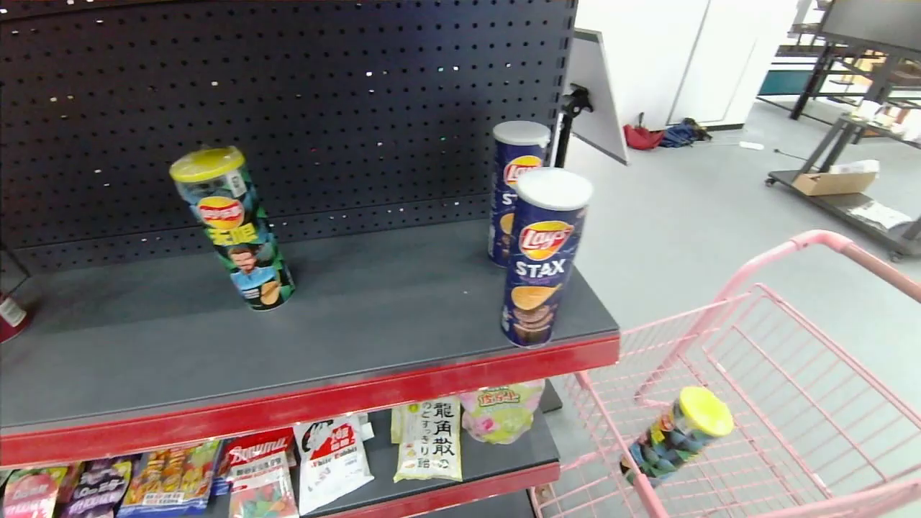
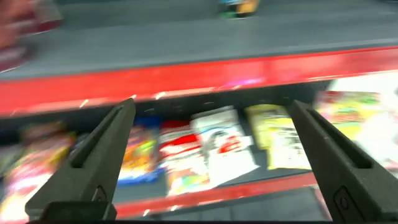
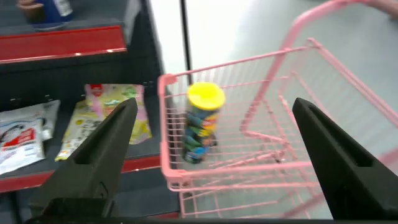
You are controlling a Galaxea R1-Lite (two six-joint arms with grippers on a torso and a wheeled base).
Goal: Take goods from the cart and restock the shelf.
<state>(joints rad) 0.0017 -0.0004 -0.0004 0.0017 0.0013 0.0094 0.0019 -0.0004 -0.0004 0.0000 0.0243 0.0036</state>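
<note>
The one left to restock is the yellow-lid chip can [image 1: 676,432], leaning in the near corner of the pink cart [image 1: 813,241], against the wire wall closest to the shelf [image 1: 360,324]. I'd guess it's a light, stiff cardboard tube with a glossy, slightly slippery wrap, so I'd pinch it around the mid-body rather than the plastic lid, which could pop off. Both tools are spread wide with nothing in them: the right tool [image 3: 211,162] is up above the cart and the left tool [image 2: 211,165] is facing the shelf's red front edge. The head view gives you the top shelf layout: a matching green can [image 1: 230,226] on the left and two blue cans [image 1: 540,259] at the right end, with room between. The right wrist view shows the cart can straight on between its fingers, and the left wrist view shows the snack bags [image 2: 211,149] on the lower shelf.
</note>
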